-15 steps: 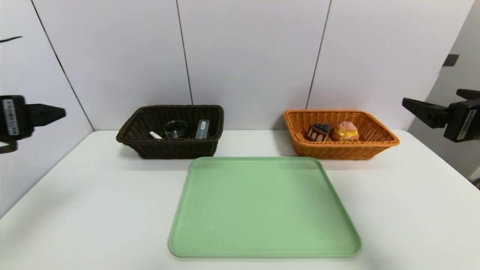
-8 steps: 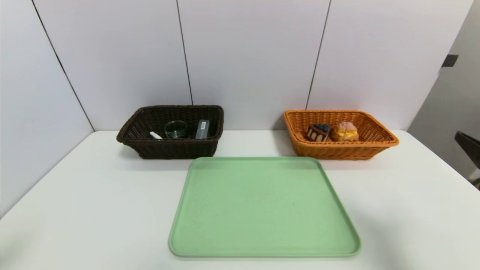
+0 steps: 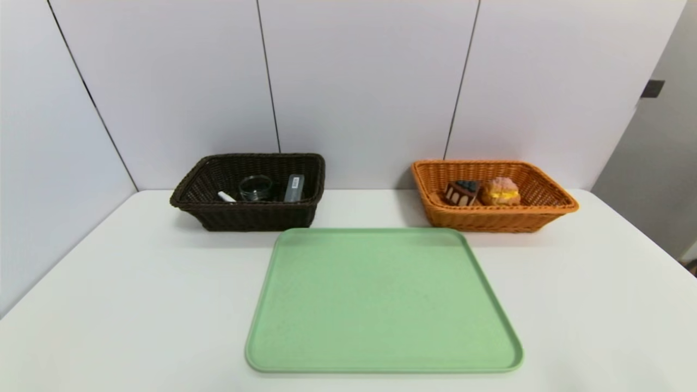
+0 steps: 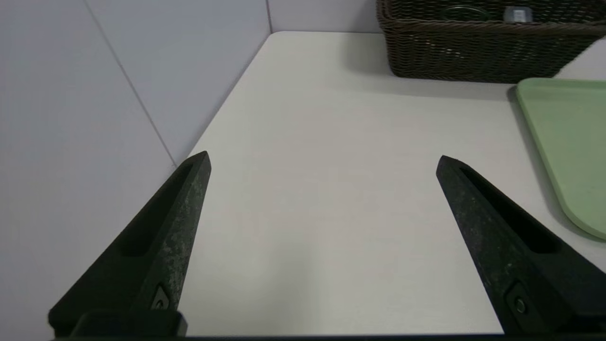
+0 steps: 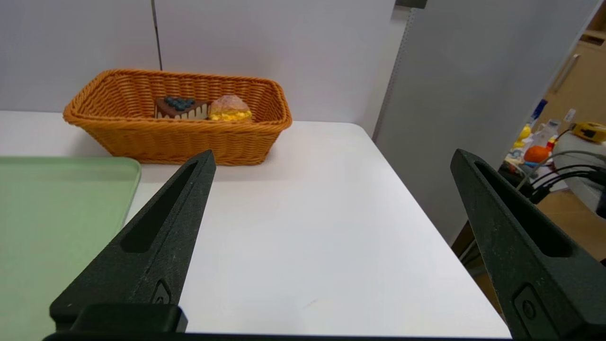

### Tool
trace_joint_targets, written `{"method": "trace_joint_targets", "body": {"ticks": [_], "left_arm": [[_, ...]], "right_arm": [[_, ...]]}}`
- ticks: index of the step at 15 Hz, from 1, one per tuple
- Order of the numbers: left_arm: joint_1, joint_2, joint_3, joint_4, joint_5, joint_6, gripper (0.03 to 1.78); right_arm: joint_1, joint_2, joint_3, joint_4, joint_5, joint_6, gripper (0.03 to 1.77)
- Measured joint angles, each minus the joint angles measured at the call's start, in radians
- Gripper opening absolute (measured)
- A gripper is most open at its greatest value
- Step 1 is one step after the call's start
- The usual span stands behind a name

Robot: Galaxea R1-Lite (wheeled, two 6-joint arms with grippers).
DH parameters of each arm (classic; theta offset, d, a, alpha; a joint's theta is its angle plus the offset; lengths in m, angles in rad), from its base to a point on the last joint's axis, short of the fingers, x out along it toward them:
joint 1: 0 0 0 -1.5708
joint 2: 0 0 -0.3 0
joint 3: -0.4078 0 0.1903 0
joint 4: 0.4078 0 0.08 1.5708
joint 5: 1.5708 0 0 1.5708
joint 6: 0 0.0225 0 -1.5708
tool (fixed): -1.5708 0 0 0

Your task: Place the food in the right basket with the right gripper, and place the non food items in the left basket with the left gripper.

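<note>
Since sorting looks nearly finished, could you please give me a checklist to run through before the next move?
1. Cake wedge and cream puff inside the orange basket: ok.
2. White marker, glass cup and grey case inside the dark brown basket: ok.
3. Green tray holds nothing left to sort: ok.
4. Left gripper open, holding nothing, over bare table: ok.
5. Right gripper open, holding nothing, short of the orange basket: ok.
6. Items beyond the table edges: cannot tell.

Dark brown woven basket (image 3: 248,215), orange woven basket (image 3: 493,218), green tray (image 3: 381,299)
</note>
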Motion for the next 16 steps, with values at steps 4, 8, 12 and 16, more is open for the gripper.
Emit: {"method": "trace_joint_targets", "body": {"ticks": [4,8,12,16], "left_arm": [[-0.01,-0.132,0.109,-0.011,-0.051,0.081,1.69],[-0.016,-0.19,0.307,-0.185,-0.127,0.12,1.69],[-0.017,-0.199,0.45,-0.331,-0.239,0.08,1.69],[-0.016,-0.2,0.46,-0.338,-0.214,-0.06,1.69]], "right_arm": [[-0.026,-0.294,0.094,0.142,0.061,-0.062,1.71],[-0.037,-0.394,0.17,0.276,0.221,-0.045,1.71],[-0.038,-0.416,0.174,0.358,0.304,0.01,1.71],[-0.038,-0.418,0.175,0.378,0.301,0.029,1.71]]}}
